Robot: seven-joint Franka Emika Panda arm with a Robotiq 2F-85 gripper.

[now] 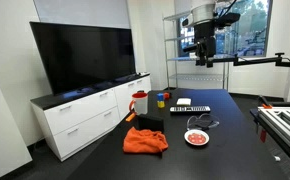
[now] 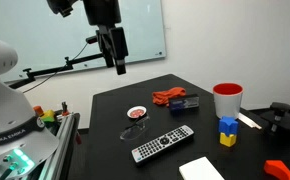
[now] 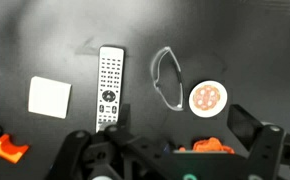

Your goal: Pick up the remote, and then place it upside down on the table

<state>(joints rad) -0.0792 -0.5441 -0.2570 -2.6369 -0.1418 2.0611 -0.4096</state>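
While buttons-up, remote [image 2: 163,143] well below tool [image 2: 120,68]

exterior views face the table [image 1: 235,140] [image 2: 205,135] from different sides, wrist view looks straight down

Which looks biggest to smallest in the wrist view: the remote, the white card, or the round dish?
1. remote, clearly largest.
2. white card and round dish: nearly alike, card perhaps slightly bigger.

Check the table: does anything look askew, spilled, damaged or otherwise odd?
Nothing looks spilled or damaged. The remote lies flat, buttons up, on the table. Only the orange cloth stands out, crumpled in a heap near the table's corner.
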